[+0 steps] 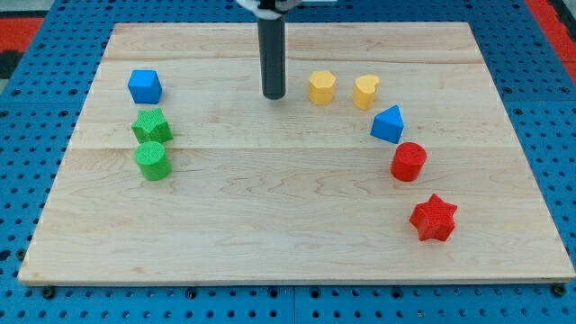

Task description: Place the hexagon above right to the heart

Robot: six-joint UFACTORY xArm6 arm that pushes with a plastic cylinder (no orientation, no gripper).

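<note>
A yellow hexagon (321,87) lies near the view's top, just left of a yellow heart (365,91); a small gap separates them. My tip (274,94) rests on the wooden board (270,225), a short way to the left of the hexagon and not touching it. The rod stands upright and comes down from the view's top edge.
A blue triangle-like block (388,124), a red cylinder (409,162) and a red star (434,218) run down the view's right. A blue cube (144,86), a green star (150,125) and a green cylinder (151,160) stand at the view's left.
</note>
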